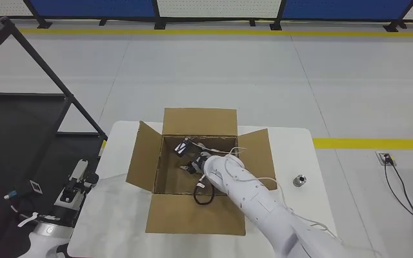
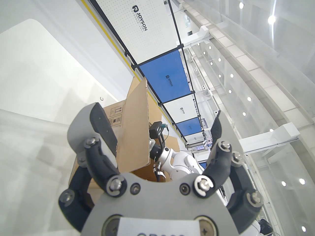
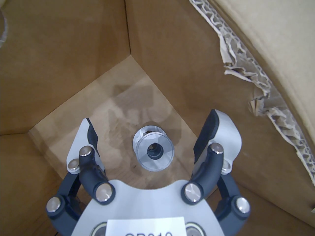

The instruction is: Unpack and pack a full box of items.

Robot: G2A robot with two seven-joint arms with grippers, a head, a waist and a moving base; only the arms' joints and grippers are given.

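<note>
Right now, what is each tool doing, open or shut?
Left tool: open, empty.
Right tool: open, empty, over the metal part in the box.

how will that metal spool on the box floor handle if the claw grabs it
The metal spool looks solid, so probably rigid and heavy for its size. Its smooth faces may slip in the open right claw. Round flanges suggest it could roll if nudged.

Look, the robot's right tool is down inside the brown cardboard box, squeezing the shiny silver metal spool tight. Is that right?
Not quite. The right tool is down inside the brown cardboard box, but it is not squeezing the shiny silver metal spool. The tool is open, and the spool lies on the box floor below it, with gaps on both sides. The right wrist view shows this.
</note>
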